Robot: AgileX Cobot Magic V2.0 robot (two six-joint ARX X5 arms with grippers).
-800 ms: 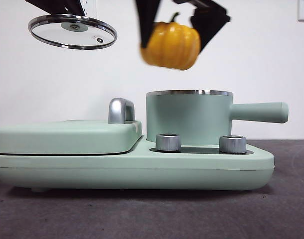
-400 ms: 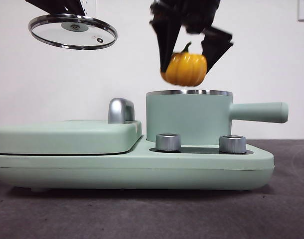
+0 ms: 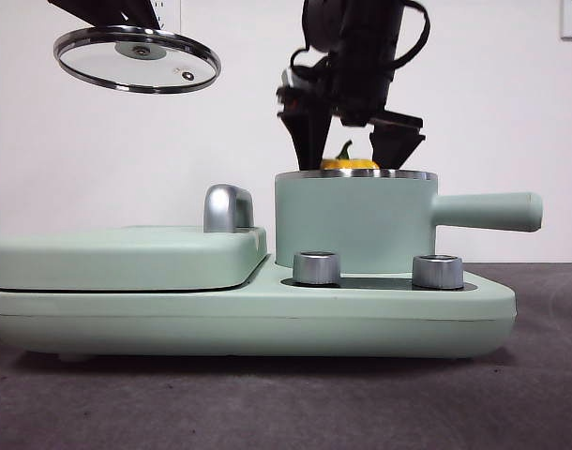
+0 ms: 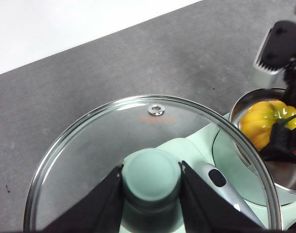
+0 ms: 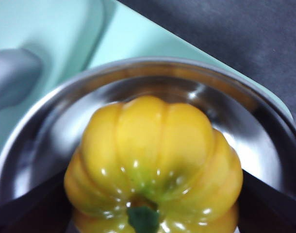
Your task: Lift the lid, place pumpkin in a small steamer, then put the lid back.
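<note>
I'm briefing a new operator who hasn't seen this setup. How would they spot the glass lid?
Start at the wide mint-green cooker. High above its flat left grill cover, the left gripper holds the lid by its mint knob. It is the only clear glass disc, steel-rimmed.

Even, bright lighting throughout. Soft shadow is cast under the appliance base. Small glare spots are seen on the pumpkin. The knob between the left hand's fingers is rendered slightly soft.

Low front view; two downward wrist close-ups
</note>
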